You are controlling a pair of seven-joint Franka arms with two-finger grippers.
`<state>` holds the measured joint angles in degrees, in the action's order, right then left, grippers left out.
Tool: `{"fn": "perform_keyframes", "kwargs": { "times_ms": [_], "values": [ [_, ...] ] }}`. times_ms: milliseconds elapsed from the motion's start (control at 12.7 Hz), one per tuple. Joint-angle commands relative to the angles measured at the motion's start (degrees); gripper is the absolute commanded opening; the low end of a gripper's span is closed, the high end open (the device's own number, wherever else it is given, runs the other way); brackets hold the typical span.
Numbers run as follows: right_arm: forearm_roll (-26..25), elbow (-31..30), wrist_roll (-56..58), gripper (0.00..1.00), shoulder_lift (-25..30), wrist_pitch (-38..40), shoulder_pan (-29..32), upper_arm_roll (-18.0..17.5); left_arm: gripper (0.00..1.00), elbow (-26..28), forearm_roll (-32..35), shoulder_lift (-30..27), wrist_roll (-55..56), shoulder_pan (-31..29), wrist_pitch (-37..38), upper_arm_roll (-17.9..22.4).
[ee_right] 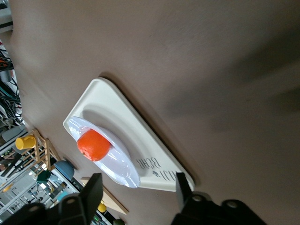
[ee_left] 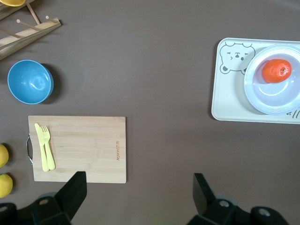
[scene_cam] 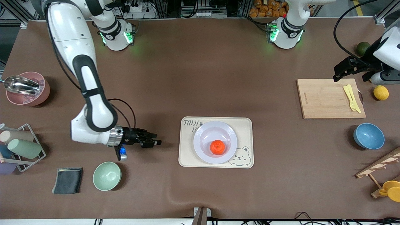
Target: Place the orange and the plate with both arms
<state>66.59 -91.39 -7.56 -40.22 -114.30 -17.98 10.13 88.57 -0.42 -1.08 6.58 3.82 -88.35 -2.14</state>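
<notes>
While the orange (scene_cam: 217,147), light, firm and prone to roll, sits in the glossy, slippery plate (scene_cam: 215,142) best pinched at its rim, the right hand (scene_cam: 152,139) hovers open beside the bear tray (scene_cam: 215,164) and the left hand (ee_left: 140,190) waits open over the cutting board (scene_cam: 330,98).

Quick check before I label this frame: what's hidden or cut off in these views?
- Tray lettering: front view, the plate covers part of it; cut short in the right wrist view too.
- Pink bowl: contents hidden by the metal scoop.
- Lemons: cropped by the left wrist view's edge.
- Wooden rack and yellow cup: cut off at the front view's edge.
- Plate under the orange: hidden.
</notes>
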Motion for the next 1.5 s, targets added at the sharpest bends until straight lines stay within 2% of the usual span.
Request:
{"fn": "perform_keyframes", "kwargs": {
  "times_ms": [0, 237, 474, 632, 790, 948, 1186, 1265, 1423],
  "values": [
    [-5.7, 1.6, -1.2, 0.97, 1.8, 6.8, 0.8, 3.6, 1.00, -0.9, 0.0, -0.2, 0.5, 0.3, 1.6, -0.4],
    [-19.4, 2.2, -1.1, 1.00, 6.6, 10.3, 5.0, 3.7, 1.00, -0.9, -0.1, -0.2, 0.5, 0.3, 2.0, -0.4],
    [-28.2, 2.4, -0.4, 1.00, 11.0, 12.5, 9.2, 3.2, 1.00, -0.9, -0.2, -0.3, 0.5, 0.2, 2.0, -0.4],
    [-35.9, 2.2, 4.8, 1.00, 13.7, 12.6, 10.5, 3.1, 1.00, -0.9, -0.1, -0.3, 0.5, 0.3, 2.0, -0.4],
    [-39.0, 2.2, 9.2, 1.00, 15.8, 14.8, 13.1, 3.1, 1.00, -0.9, -0.2, -0.3, 0.5, 0.3, 2.0, -0.4],
    [-47.0, 2.1, 14.4, 1.00, 18.8, 15.2, 14.7, 3.1, 1.00, -0.9, -0.2, -0.4, 0.5, 0.2, 2.0, -0.4],
    [-51.2, 2.3, 20.5, 1.00, 23.5, 19.2, 18.4, 2.7, 1.00, -0.9, -0.2, -0.4, 0.4, 0.0, 2.1, -0.4],
    [-53.4, 2.3, 20.5, 1.00, 25.8, 20.4, 20.1, 0.3, 1.00, -0.9, -0.1, -0.4, 0.4, 0.0, 2.1, -0.4],
    [-58.7, 2.3, 19.7, 1.00, 30.6, 23.1, 25.2, -7.2, 1.00, -0.9, -0.1, -0.4, 0.4, 0.0, 2.1, -0.4]
  ]
}}
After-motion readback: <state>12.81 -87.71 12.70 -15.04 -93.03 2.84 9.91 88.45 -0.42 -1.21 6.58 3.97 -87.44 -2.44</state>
